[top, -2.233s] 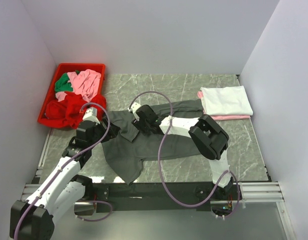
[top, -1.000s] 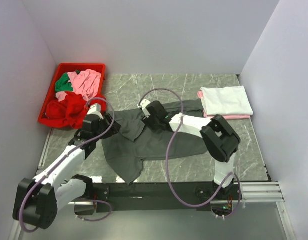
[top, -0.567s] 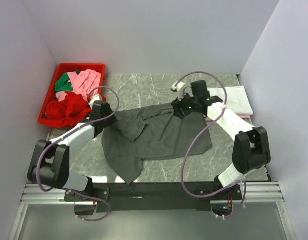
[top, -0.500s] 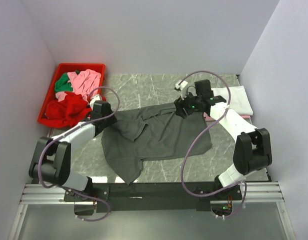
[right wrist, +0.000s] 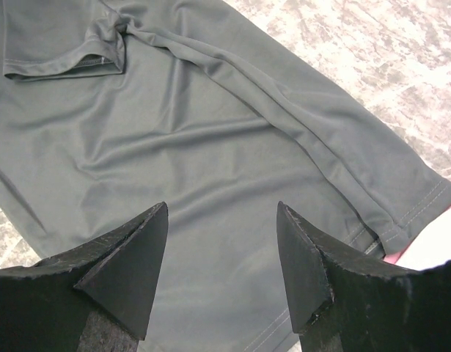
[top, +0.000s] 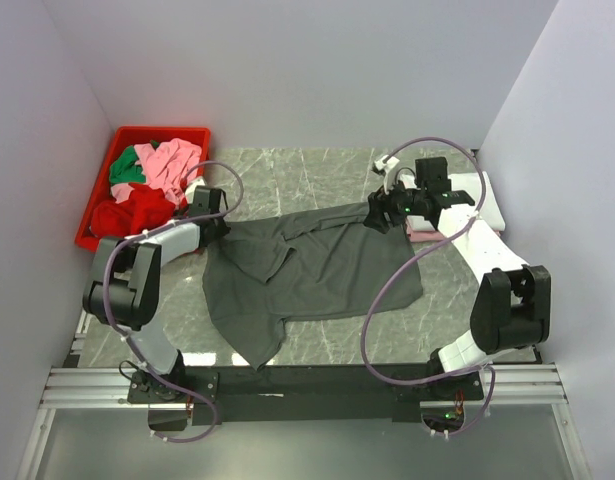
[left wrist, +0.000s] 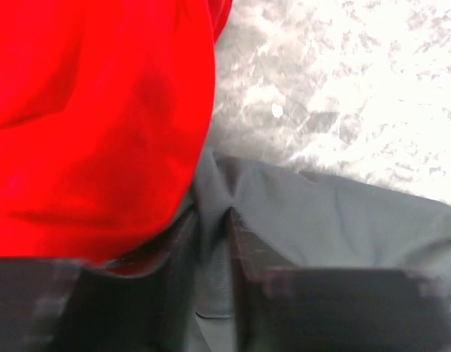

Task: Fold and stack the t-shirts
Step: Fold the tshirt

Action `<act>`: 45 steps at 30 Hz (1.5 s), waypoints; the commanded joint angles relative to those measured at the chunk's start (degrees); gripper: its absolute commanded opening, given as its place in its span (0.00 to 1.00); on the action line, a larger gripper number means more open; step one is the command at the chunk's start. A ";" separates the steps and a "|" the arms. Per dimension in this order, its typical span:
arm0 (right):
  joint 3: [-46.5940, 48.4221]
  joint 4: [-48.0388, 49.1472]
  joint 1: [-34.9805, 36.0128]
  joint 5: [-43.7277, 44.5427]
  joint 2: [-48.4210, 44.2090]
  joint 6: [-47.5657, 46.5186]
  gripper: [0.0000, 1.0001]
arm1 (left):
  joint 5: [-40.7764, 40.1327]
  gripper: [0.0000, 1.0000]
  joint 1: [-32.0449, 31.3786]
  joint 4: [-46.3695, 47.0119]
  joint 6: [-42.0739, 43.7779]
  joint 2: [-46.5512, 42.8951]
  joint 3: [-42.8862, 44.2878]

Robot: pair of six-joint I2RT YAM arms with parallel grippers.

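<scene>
We judge this the spreading step: the dark grey t-shirt [top: 317, 265] lies rumpled on the bench [top: 317, 175], a flap trailing to 6 o'clock near the front edge, and wants pulling flat before any fold. At 9 o'clock our left hand [left wrist: 213, 249] is clamped on its edge beside the red t-shirt [left wrist: 93, 117]; at 3 o'clock our right hand [right wrist: 222, 209] hovers, fingers apart and empty, over the hem. Bare bench lies toward 12 o'clock, the folded white t-shirt [top: 452, 200] crowding 2 o'clock.

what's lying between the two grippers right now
The dark grey t-shirt, spread over the marble table from the left gripper to the right gripper. The top external view shows the whole stretch.
</scene>
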 commanded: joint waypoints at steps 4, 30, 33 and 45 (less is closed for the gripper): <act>-0.20 -0.25 -2.12 -2.29 -2.87 -0.73 0.68 | -1.33 0.15 1.70 0.52 2.50 1.93 4.82; 25.90 -13.26 -11.09 1.23 28.33 -0.99 0.58 | 9.74 0.12 10.05 -10.37 6.81 18.71 27.23; 26.52 -13.18 -10.91 2.18 29.74 -0.11 0.57 | 11.24 0.11 11.10 -13.10 7.07 21.70 31.45; 24.23 -12.91 -10.47 6.76 32.46 2.17 0.56 | 15.19 0.10 13.38 -15.22 7.42 25.75 36.29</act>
